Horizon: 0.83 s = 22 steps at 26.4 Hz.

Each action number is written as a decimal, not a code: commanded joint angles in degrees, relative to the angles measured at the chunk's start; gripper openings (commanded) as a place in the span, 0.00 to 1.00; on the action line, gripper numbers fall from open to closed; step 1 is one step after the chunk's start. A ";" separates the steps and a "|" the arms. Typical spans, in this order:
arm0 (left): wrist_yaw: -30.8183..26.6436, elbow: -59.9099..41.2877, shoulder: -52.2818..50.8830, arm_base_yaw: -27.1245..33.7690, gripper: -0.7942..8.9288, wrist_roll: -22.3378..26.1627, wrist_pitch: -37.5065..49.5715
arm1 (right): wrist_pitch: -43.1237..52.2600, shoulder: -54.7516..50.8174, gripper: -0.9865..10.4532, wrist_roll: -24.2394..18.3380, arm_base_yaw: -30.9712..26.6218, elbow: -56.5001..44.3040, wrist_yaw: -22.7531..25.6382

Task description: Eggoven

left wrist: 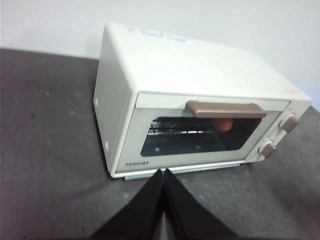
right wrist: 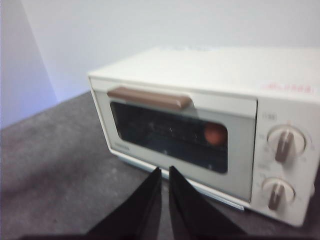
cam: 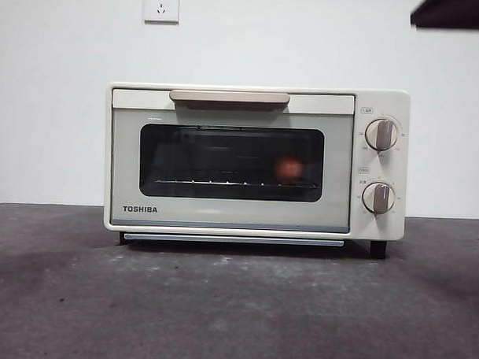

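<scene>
The toaster oven stands in the middle of the dark grey table, with its back toward the white wall, and a broad band of bare table lies open in front of it, at its 6 o'clock in the front view. Free table also shows at its 9 o'clock and its 3 o'clock, up to the edges of that picture. Its long axis runs from 9 to 3 o'clock, and the dark glass door faces the front camera; the door is closed, with the brown handle along its top edge. The body is cream and boxy, with the word TOSHIBA low on the door and two knobs one above the other at the 3 o'clock side. The egg is inside the oven, behind the glass on the wire rack, toward the 3 o'clock end of the window (it looks small, round and reddish-brown, a little dim through the glass). The left gripper hangs in front of the oven, apart from it, its two black jaws pressed together and holding nothing. The right gripper is also in front of the oven and not touching it, its jaws nearly closed with only a thin slit between them, and empty. A white socket is on the wall above the oven.
</scene>
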 commanded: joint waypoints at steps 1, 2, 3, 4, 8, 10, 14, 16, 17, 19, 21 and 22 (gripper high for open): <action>-0.24 0.70 -0.79 -0.31 0.09 1.29 0.11 | 1.05 0.11 0.09 0.35 0.48 0.15 2.38; -0.24 0.70 -1.01 -0.31 0.09 1.22 -0.04 | 1.05 0.11 0.09 0.33 0.48 0.15 2.82; -0.24 0.70 -1.11 -0.31 0.09 1.14 -0.17 | 1.09 0.11 0.09 0.33 0.48 0.15 2.82; -0.24 0.70 -1.16 -0.31 0.09 1.05 -0.46 | 1.09 0.11 0.09 0.35 0.48 0.15 2.80; -0.22 0.70 -1.14 -0.31 0.09 1.09 -1.40 | 1.46 0.07 0.09 0.33 0.48 0.20 2.78; -0.22 0.70 -1.14 -0.31 0.09 1.07 -1.36 | 1.77 0.07 0.09 0.33 0.48 0.20 2.78; -0.22 0.70 -1.11 -0.31 0.09 1.09 -1.36 | 2.40 0.07 0.09 0.33 0.48 0.20 2.78; -0.22 0.70 -1.11 -0.31 0.09 1.09 -1.36 | 2.62 0.07 0.09 0.33 0.48 0.20 2.78; -0.22 0.70 -1.11 -0.31 0.09 1.09 -1.36 | 2.80 0.07 0.09 0.33 0.48 0.20 2.78; -0.22 0.70 -1.11 -0.31 0.09 1.09 -1.36 | 3.15 0.07 0.09 0.33 0.48 0.20 2.78; -0.22 0.70 -1.11 -0.31 0.09 1.09 -1.36 | 3.63 0.07 0.09 0.33 0.48 0.20 2.78; -0.22 0.70 -1.11 -0.31 0.09 1.09 -1.36 | 3.80 0.07 0.09 0.33 0.48 0.20 2.78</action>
